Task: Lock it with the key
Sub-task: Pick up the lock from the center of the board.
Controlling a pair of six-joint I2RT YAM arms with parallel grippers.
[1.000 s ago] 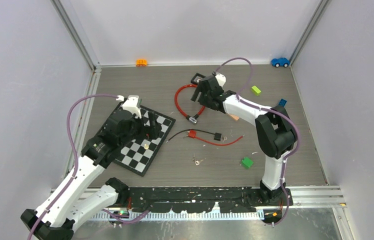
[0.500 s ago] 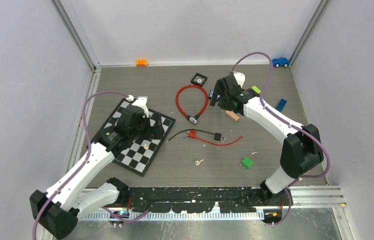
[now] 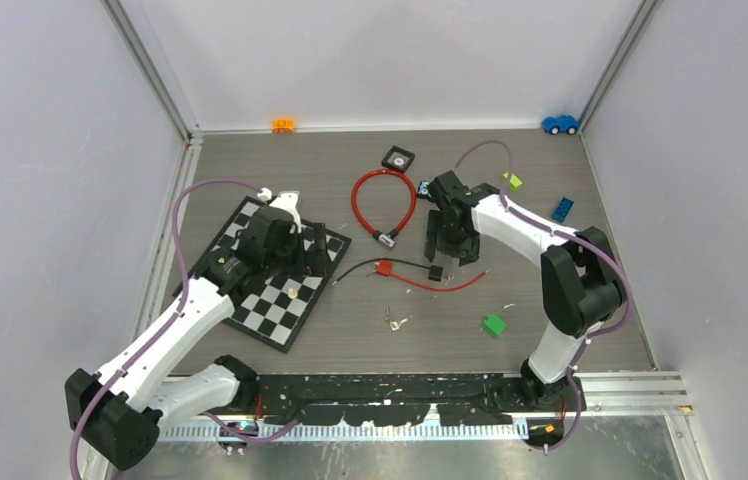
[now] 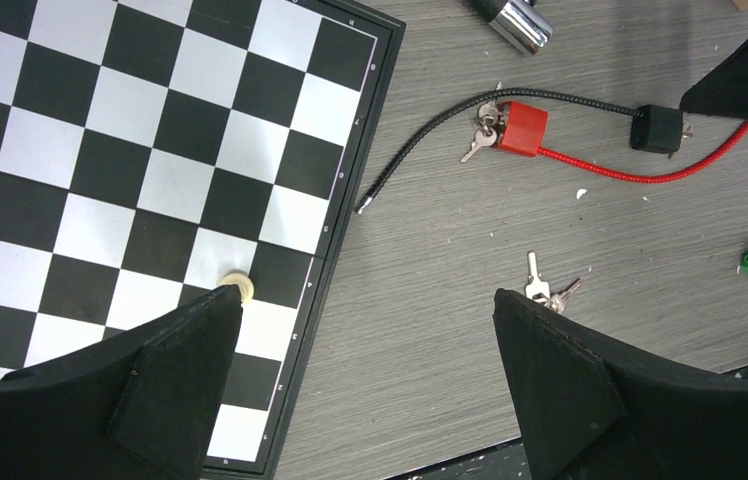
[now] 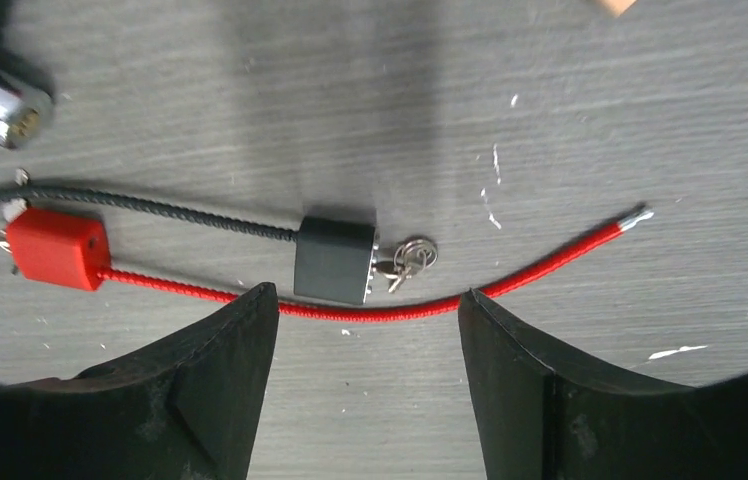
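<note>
Right pincer (image 5: 367,291) gapes over the black lock (image 5: 335,259); its keys (image 5: 403,257) look indistinct.

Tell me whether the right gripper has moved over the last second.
Yes. The right gripper has come nearward from the far end of the red cable lock and now hangs open above the black padlock.

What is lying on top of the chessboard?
One small pale disc rests on the chessboard near its edge. The left pincer hides some squares, so anything there cannot be seen.
</note>
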